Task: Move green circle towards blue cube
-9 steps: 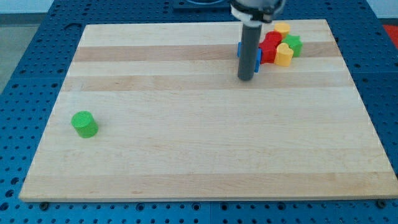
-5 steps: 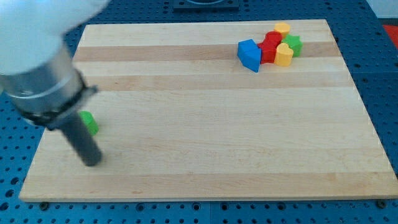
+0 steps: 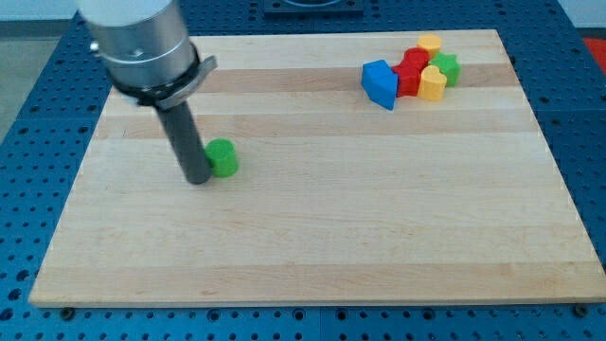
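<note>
Since your tip [image 3: 198,177] swept the green circle [image 3: 222,157] rightward from the board's left edge, it presses its left side, clawless, blue cube [image 3: 380,82] still far

— What sort of place is this?
— A robotics lab bench, by the look of it. A pale wooden board [image 3: 312,246] lies on a blue perforated table [image 3: 38,114] with a regular grid of mounting holes.
— Anything else pointing that way?
— A grey machine arm [image 3: 142,43] carrying a dark rod, and small bright plastic blocks [image 3: 417,71].
</note>
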Tool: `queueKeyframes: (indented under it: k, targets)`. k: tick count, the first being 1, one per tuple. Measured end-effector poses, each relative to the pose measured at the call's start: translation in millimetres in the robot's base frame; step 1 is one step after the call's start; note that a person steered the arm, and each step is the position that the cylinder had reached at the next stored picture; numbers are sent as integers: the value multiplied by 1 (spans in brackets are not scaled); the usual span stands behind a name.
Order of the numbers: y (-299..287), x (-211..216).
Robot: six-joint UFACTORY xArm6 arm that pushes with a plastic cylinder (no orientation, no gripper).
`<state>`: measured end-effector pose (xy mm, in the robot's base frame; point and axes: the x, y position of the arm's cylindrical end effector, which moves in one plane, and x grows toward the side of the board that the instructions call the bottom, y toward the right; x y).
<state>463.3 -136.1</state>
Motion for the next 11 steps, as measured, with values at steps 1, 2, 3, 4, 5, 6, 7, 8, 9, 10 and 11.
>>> queueKeyframes:
  k: [1, 2, 3, 4, 5, 6, 7, 8, 9, 10, 11]
  targets:
    - [23, -21]
    - [46, -31]
    - [69, -46]
    - [93, -62]
    - [107, -82]
    - [97, -103]
    - [69, -128]
    - [76, -142]
    - [91, -116]
    - [118, -111]
    - [155, -125]
